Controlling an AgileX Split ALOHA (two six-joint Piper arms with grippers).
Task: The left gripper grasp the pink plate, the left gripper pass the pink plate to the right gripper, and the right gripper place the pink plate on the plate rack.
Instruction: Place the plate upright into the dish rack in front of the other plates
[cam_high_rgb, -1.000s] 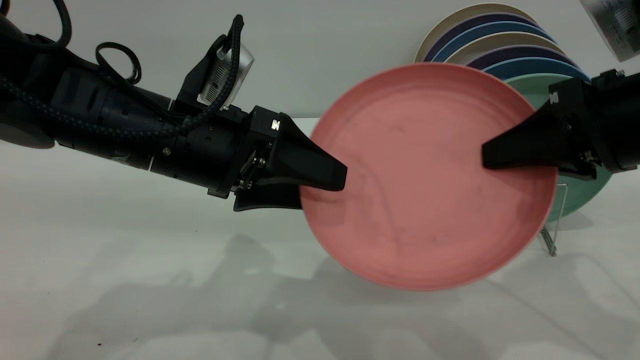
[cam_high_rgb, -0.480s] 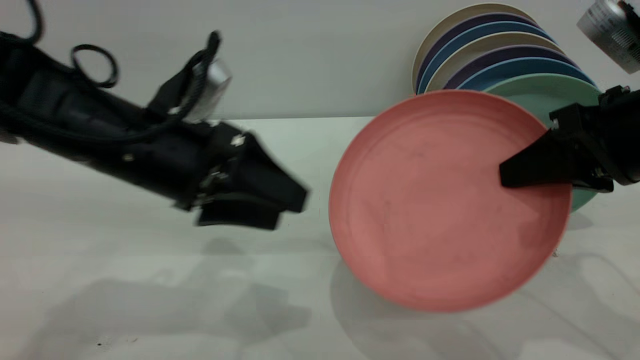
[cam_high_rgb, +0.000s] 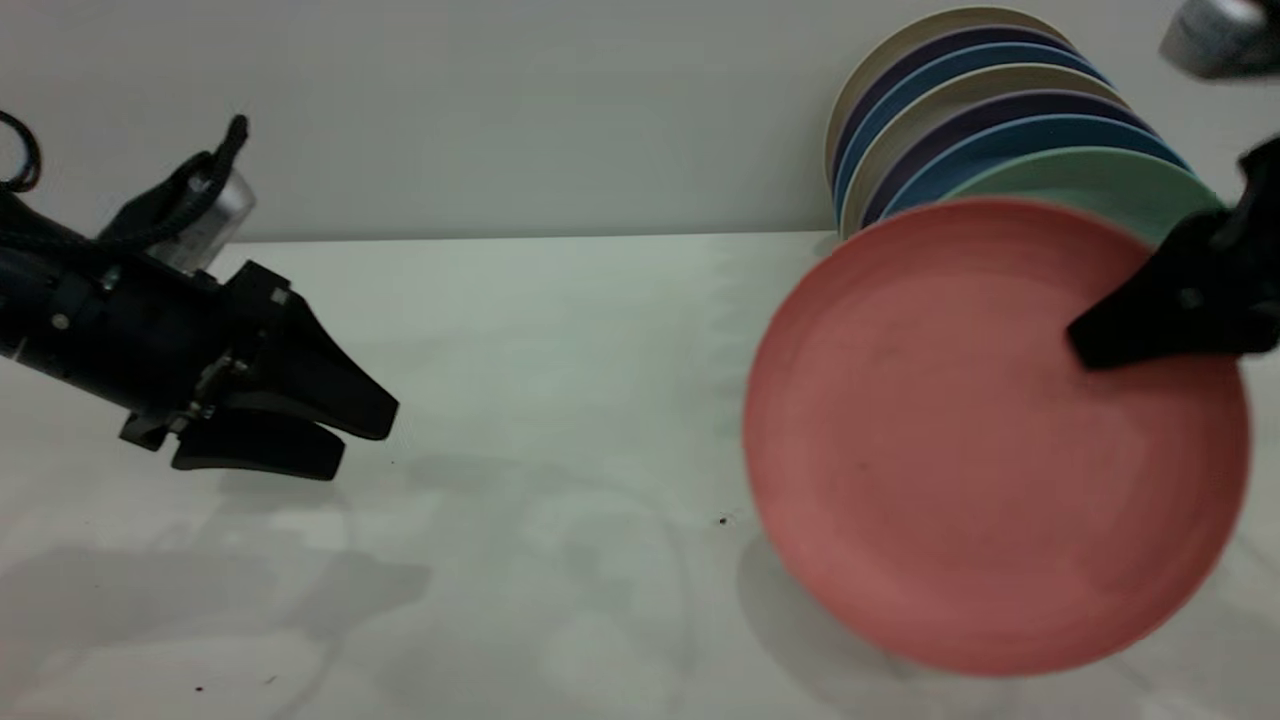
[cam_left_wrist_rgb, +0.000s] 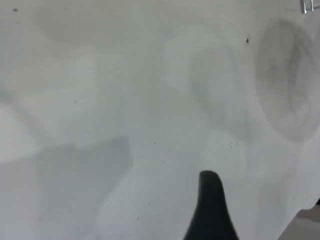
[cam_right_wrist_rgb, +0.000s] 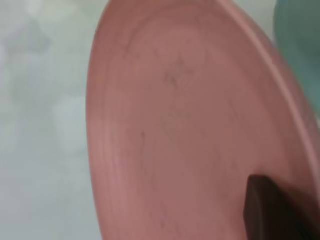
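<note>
From the exterior view, the left tool (cam_high_rgb: 335, 435) has let go of the pink plate (cam_high_rgb: 985, 440) and drawn back to the far left, well apart from it, its fingers a little apart and holding nothing. The right tool (cam_high_rgb: 1110, 345) alone now carries the plate, clamped on its upper right rim, and has swung it toward the stack of plates (cam_high_rgb: 960, 110) standing at the back right; the plate hangs on edge above the surface (cam_high_rgb: 560, 400). So the handover looks complete and only the placing remains. The plate rack is hidden behind the pink plate here, and the right tool runs off the frame edge

The left wrist view shows only one dark fingertip (cam_left_wrist_rgb: 212, 207) over bare surface

The right wrist view shows the plate's face (cam_right_wrist_rgb: 195, 130) filling the frame, a fingertip (cam_right_wrist_rgb: 272, 210) on it and a mint-green plate (cam_right_wrist_rgb: 300, 45) just behind; no free slot can be made out
</note>
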